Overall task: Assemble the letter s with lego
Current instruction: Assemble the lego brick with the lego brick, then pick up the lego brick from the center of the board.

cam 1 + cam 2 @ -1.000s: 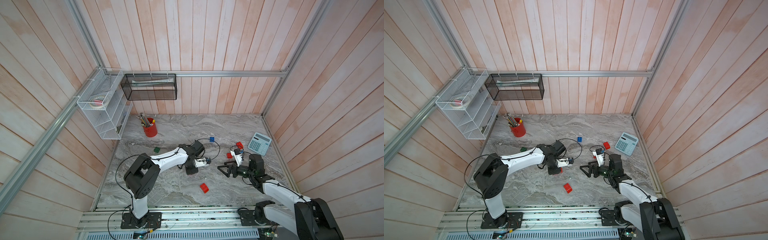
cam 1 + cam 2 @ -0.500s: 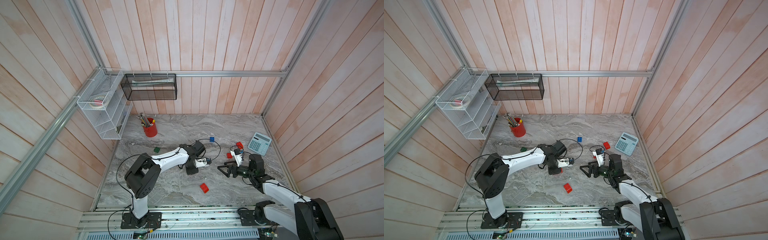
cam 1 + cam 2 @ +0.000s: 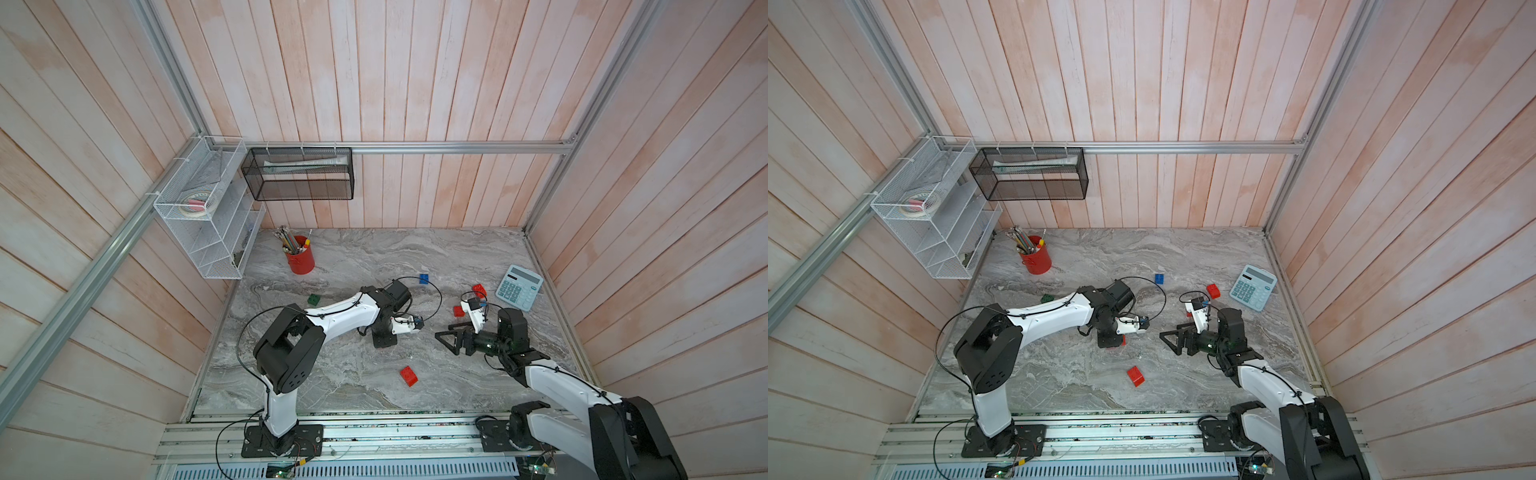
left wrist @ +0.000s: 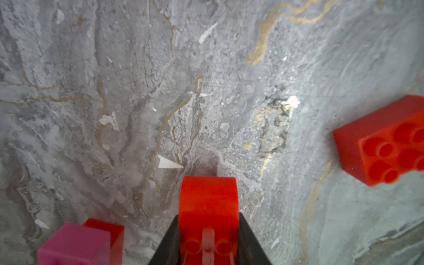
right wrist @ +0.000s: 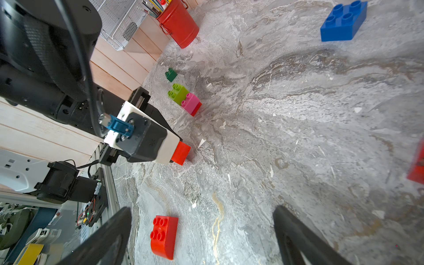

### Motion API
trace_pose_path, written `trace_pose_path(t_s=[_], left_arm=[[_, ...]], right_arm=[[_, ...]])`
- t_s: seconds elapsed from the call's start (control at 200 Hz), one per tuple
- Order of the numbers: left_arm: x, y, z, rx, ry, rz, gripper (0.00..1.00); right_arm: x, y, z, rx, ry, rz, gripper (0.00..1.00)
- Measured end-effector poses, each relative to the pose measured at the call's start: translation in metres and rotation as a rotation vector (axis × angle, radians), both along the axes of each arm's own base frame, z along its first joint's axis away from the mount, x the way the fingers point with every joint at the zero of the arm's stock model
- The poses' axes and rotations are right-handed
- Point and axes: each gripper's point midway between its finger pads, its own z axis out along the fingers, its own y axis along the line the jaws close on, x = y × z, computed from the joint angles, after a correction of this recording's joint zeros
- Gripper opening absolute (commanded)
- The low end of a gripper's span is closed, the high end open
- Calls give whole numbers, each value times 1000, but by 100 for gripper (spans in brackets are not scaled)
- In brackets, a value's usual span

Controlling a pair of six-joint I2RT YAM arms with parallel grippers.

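the left pincer (image 4: 207, 247) was clenched on a red brick (image 4: 207, 202), low over the bench (image 5: 298, 114). the right pincer (image 5: 202, 213) was spread wide and held nothing. the brick looked light, hard and a bit slippery, so its 2 flat sides seemed best to squeeze. the pink and lime stack (image 5: 187, 101) sat near, with bare bench around.

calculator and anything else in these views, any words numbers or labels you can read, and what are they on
No text can be read in any view.
calculator: key marks and display too small to read.
blue brick: no lettering legible on the studs.
pink brick: no lettering legible on it either.
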Motion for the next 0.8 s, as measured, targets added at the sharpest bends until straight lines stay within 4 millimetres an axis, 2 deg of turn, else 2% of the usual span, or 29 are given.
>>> trace_pose_path(t_s=[0.34,0.555,0.8], left_arm=[[5,4,-4,3,8,22,54],[9,8,-1,-9,11,44,54],[0,17,-3,-18,31,42,51]], right_arm=[[1,0,1,0,-2,0,98],[1,0,3,2,-10,1,98],[0,0,4,4,-10,2,98]])
